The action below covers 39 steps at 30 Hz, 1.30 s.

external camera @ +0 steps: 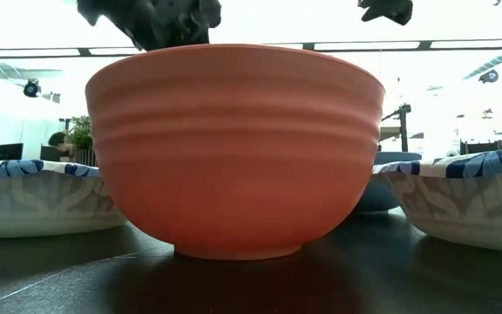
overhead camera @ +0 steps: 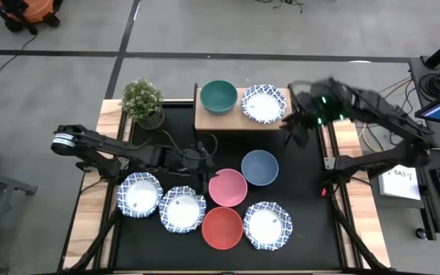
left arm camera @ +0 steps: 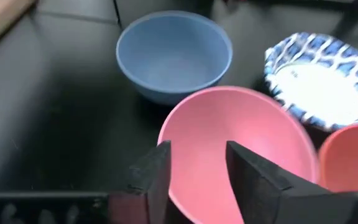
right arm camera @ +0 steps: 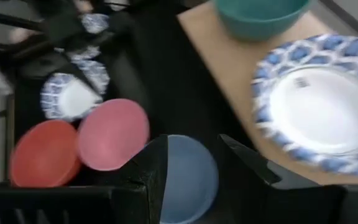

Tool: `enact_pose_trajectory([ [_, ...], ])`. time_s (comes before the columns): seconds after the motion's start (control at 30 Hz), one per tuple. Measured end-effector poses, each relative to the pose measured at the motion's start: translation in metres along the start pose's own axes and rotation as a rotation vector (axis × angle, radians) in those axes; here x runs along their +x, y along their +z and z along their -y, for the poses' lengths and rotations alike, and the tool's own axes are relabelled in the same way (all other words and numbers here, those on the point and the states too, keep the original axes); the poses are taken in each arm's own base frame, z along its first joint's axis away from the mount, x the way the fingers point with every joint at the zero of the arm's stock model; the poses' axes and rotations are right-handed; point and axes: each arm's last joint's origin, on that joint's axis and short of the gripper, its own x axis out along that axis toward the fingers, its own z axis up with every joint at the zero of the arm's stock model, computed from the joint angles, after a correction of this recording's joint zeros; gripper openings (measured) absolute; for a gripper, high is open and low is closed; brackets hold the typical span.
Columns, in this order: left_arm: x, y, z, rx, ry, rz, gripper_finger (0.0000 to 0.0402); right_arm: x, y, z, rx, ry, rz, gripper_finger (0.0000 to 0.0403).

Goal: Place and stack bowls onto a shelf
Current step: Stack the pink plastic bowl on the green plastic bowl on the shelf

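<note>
The shelf [overhead camera: 239, 121] stands at the table's far side and carries the green bowl [overhead camera: 218, 96] and one blue-patterned bowl [overhead camera: 263, 103]. On the black mat rest the blue bowl [overhead camera: 260, 167], pink bowl [overhead camera: 228, 187], red bowl [overhead camera: 222, 228] and three patterned bowls [overhead camera: 140, 193], [overhead camera: 182, 208], [overhead camera: 267, 224]. My left gripper [left arm camera: 197, 171] is open at the pink bowl's [left arm camera: 241, 134] left rim, with one finger outside the rim and one over the inside. My right gripper [right arm camera: 197, 165] is open in the air just right of the shelf [right arm camera: 229, 68], near the patterned bowl [right arm camera: 328, 106]. My left gripper straddles the pink bowl's rim [left arm camera: 174, 140] on its side toward the table's left, coming slanting from above. Whether a finger touches the rim I cannot tell. The bowl sits flat on the mat.
A potted plant [overhead camera: 143, 101] stands at the table's far left corner. The red bowl [external camera: 234, 148] fills the low view, with patterned bowls [external camera: 33, 196], [external camera: 469, 196] on either side. Bare mat lies between the shelf and the pink bowl.
</note>
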Motion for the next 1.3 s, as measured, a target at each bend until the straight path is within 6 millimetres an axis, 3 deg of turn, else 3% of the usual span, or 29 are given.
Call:
enact_pose_trajectory([
  [0.17, 0.025, -0.013, -0.001, -0.001, 0.021, -0.069, 0.0175, 0.013, -0.043, -0.01, 0.031, 0.012, 0.033, 0.0129],
  [0.43, 0.049, -0.027, -0.004, -0.063, 0.048, -0.126, 0.0164, 0.038, -0.087, -0.014, 0.088, 0.05, 0.027, 0.0128],
  [0.77, 0.062, -0.038, -0.008, -0.142, 0.107, -0.167, 0.0135, 0.065, -0.101, -0.021, 0.077, 0.094, 0.045, 0.0128],
  [0.9, 0.064, -0.04, -0.008, -0.173, 0.113, -0.174, 0.0099, 0.073, -0.106, -0.024, 0.061, 0.1, 0.032, 0.0128],
  [1.1, 0.064, -0.04, -0.009, -0.216, 0.171, -0.153, 0.0012, 0.081, -0.114, -0.028, 0.037, 0.084, 0.019, 0.0128],
  [1.3, 0.056, -0.032, -0.01, -0.241, 0.174, -0.114, 0.0003, 0.084, -0.117, -0.031, 0.031, 0.085, 0.004, 0.0127],
])
